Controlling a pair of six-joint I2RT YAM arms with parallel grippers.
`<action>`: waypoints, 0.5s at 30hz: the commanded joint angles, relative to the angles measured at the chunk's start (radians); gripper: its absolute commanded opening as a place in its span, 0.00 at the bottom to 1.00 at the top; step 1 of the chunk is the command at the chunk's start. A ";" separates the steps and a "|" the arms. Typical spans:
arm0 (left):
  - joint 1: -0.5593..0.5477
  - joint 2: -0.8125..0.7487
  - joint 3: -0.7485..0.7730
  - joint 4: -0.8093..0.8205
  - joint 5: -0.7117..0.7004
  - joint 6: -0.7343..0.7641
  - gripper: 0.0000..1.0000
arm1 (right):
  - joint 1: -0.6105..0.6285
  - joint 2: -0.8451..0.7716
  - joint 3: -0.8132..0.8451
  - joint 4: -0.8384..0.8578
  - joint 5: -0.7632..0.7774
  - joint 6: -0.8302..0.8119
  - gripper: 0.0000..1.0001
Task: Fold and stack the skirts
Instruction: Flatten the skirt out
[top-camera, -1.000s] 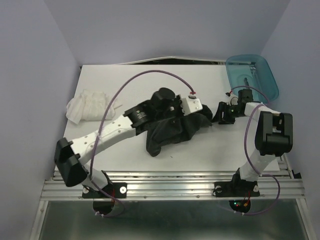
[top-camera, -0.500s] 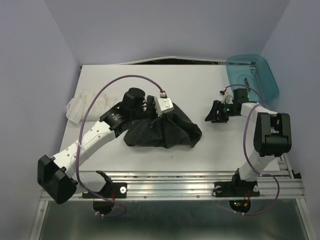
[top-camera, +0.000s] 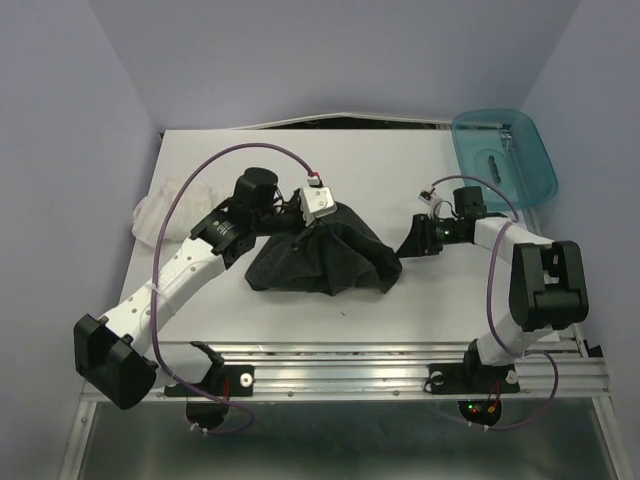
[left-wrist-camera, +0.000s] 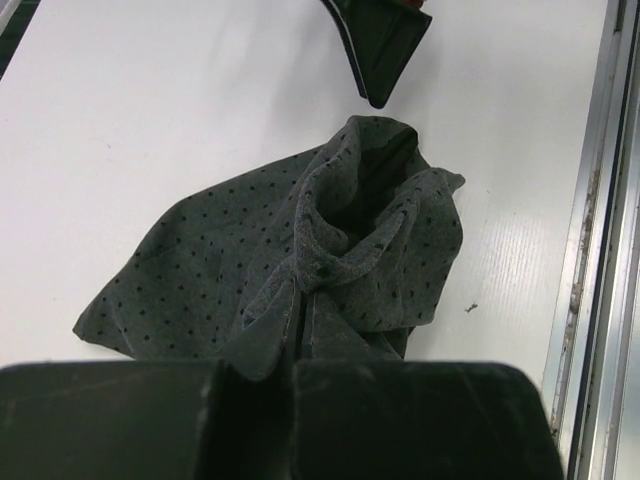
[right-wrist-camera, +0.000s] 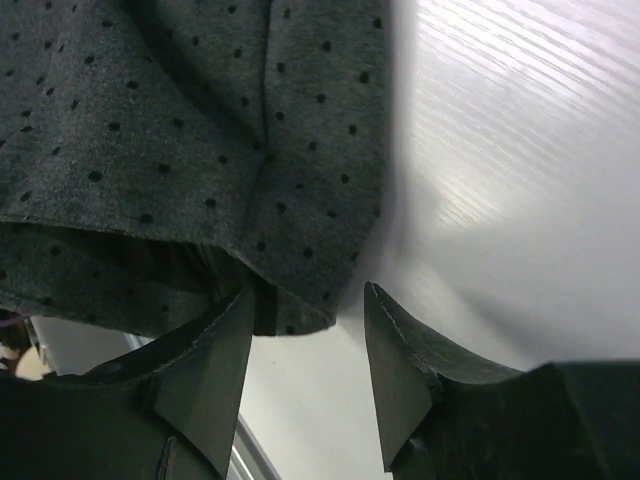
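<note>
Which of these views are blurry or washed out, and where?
Right wrist: the table beyond the dark skirt is streaked with glare and smeared. Left wrist: skirt sharp, table nearly washed out, the left pincer at the bottom a dark, underlit mass. Top: even light, soft shadows, skirt dots unresolved.

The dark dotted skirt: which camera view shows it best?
The left wrist view: the dotted skirt shows nearly whole there, dots and folds sharp. The top external view gives only a dark heap, partly under the left arm. The right wrist view shows just one edge close up, near the right gripper.
</note>
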 joint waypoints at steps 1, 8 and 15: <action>0.018 0.002 0.071 0.003 0.074 0.012 0.00 | 0.074 0.016 0.015 0.119 0.032 -0.018 0.53; 0.033 0.009 0.088 -0.037 0.103 0.036 0.00 | 0.183 0.071 0.068 0.234 0.150 0.057 0.50; 0.035 0.010 0.065 -0.057 0.126 0.062 0.00 | 0.215 0.007 0.120 0.265 0.192 0.074 0.42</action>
